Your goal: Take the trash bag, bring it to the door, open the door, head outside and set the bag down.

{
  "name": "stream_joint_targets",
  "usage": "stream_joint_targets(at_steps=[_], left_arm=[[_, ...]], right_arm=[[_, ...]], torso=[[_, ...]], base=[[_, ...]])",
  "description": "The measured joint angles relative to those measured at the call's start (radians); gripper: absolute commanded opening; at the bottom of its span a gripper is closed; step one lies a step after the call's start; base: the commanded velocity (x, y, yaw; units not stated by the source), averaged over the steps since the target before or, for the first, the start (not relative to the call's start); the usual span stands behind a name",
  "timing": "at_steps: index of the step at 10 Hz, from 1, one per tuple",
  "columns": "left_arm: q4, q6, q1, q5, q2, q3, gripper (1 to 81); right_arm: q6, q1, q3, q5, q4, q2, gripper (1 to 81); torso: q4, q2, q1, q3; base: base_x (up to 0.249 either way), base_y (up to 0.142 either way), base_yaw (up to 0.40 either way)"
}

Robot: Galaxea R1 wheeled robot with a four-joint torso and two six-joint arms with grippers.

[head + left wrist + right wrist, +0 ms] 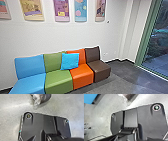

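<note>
At the top of the left wrist view is what looks like the trash bag (43, 97), dark with crumpled, see-through plastic that narrows to a tail. The same sort of dark bag (129, 96) with clear plastic edging shows at the top of the right wrist view. Whether either gripper holds it cannot be made out. On the right of the head view stands a tall glass pane (160, 47) in a green frame (145, 37), with a paved area and plants beyond it; whether it is a door is unclear.
A row of seats, blue (30, 67), green (58, 81), orange (82, 76) and brown (100, 68), lines the white wall, with a bright blue cushion (70, 61) on it. Posters hang above. Grey floor (135, 82) stretches from the seats towards the glass.
</note>
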Motion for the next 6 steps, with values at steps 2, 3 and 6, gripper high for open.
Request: stream_joint_targets(at_steps=[2, 3, 6], left_arm=[[-0.047, -0.001, 0.000, -0.001, -0.041, 0.048, 81.1], [-0.068, -0.002, -0.001, -0.004, -0.059, 0.079, 81.1], [-0.123, -0.003, -0.003, -0.007, -0.143, 0.140, 81.1]], right_arm=[[0.002, 0.000, 0.032, -0.008, 0.022, -0.030, 81.1], [0.002, 0.003, 0.055, -0.007, 0.029, -0.053, 81.1], [0.003, 0.010, 0.136, 0.004, 0.044, -0.143, 81.1]], torso=[[0.000, -0.065, 0.040, -0.060], [0.000, -0.101, 0.063, -0.095], [0.000, -0.210, 0.133, -0.199]], base=[[0.000, 0.000, 0.000], [0.000, 0.000, 0.000], [0.000, 0.000, 0.000]])
